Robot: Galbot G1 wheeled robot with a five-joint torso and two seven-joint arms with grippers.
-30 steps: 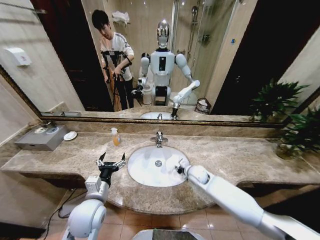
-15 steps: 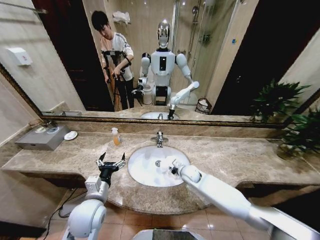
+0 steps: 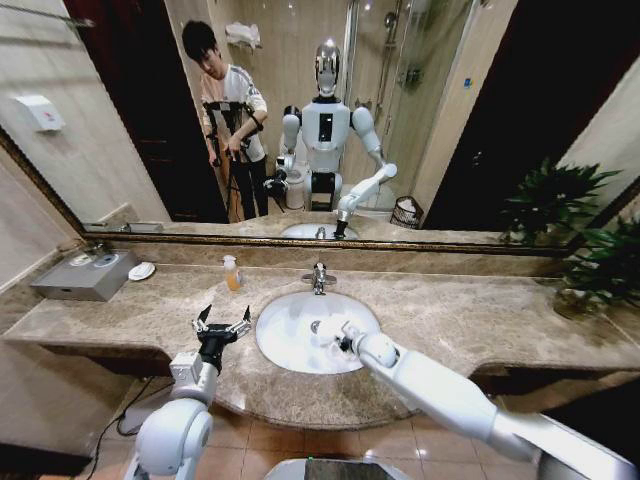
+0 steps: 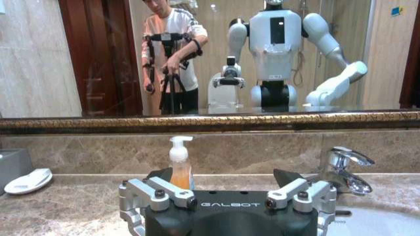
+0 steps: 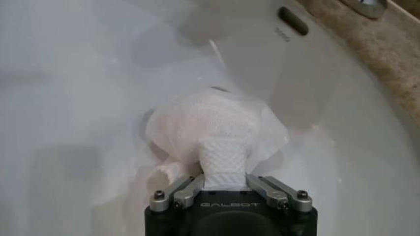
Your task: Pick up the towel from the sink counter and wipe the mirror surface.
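Far to the left of the left gripper's fingers, on the marble worktop: a grey box and a small white round dish.

Left gripper poised over the worktop's front edge, just beside the basin's left rim, fingers spread wide and holding nothing. Straight ahead of those fingers, nearer the wall, an orange soap bottle standing upright with a white pump. Beyond the bottle, the bronze-framed mirror, running the width of the worktop.

Right of the left fingers, the oval white basin, with the chrome tap at its back rim.

Right gripper reached down into the basin, close by the drain. Fingers pressed narrow into the white towel, gripping it. Towel bunched in a soft lump directly ahead of and around the fingertips, lying on the basin's floor. Overflow slot in the basin wall farther beyond the towel.

Well off to the right of the right fingers, at the worktop's far end, a green potted plant.
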